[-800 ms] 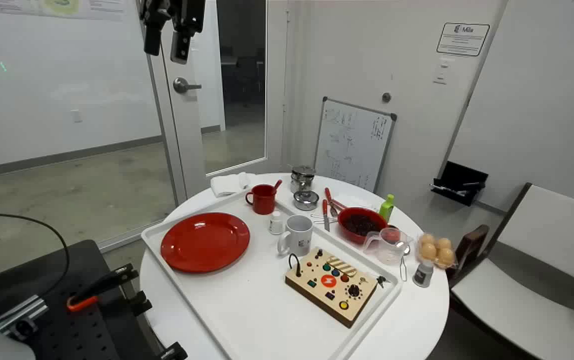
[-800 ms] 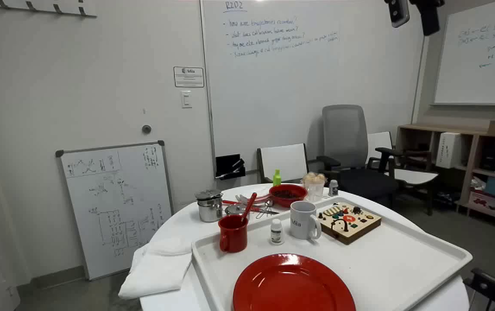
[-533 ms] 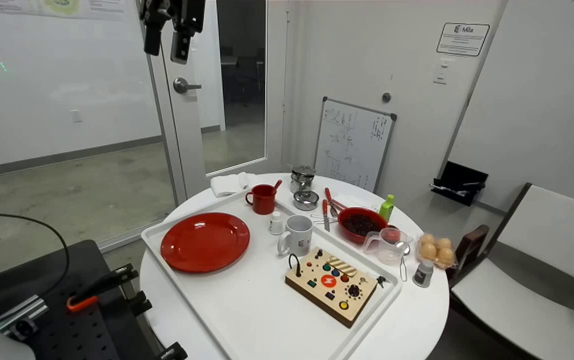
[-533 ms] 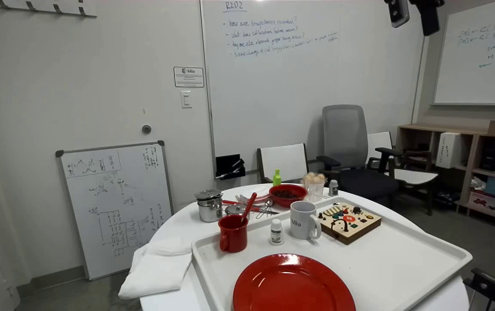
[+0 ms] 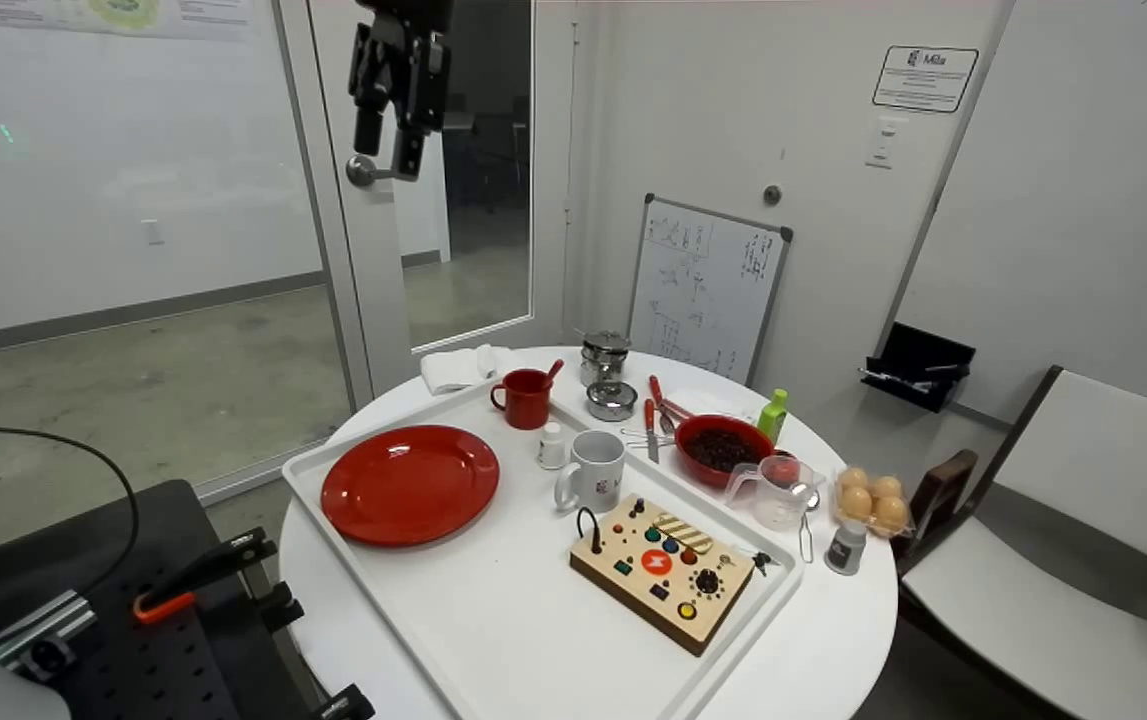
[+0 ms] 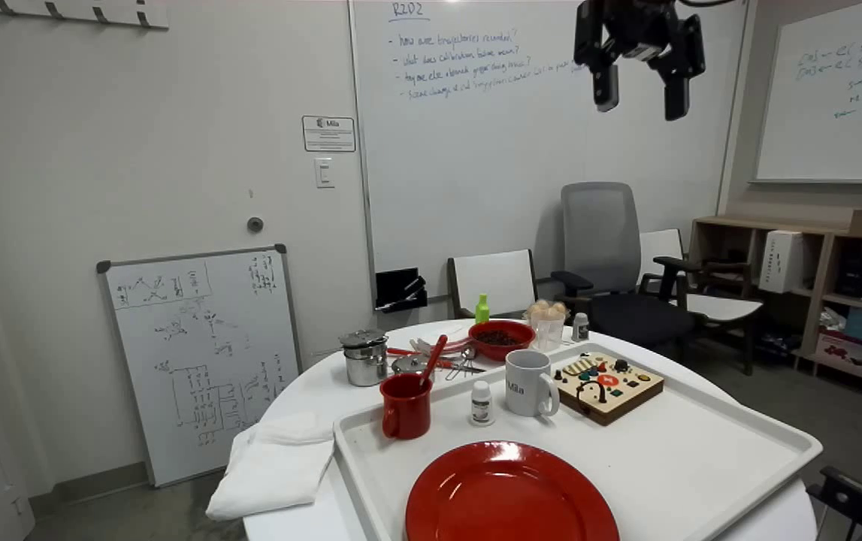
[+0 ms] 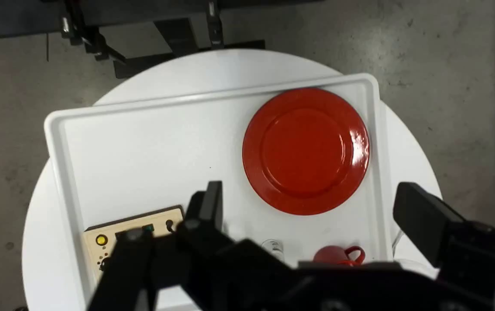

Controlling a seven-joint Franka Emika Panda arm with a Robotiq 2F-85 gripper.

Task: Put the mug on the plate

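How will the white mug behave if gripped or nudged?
The white mug looks smooth and ceramic, so probably stiff, perhaps slippery. Standing upright on the flat tray, it may slide before tipping. Its handle juts out; a nudge there could spin it.

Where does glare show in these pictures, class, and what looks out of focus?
Wrist view: glare along the right-hand rim of the red plate, sheen on the floor, nearby gripper softly blurred; both exterior views: a highlight on the plate's upper rim.

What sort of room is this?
Probably a robotics lab or office meeting room: there's a written-on wall whiteboard, an office chair, and a robot tool above a round table.
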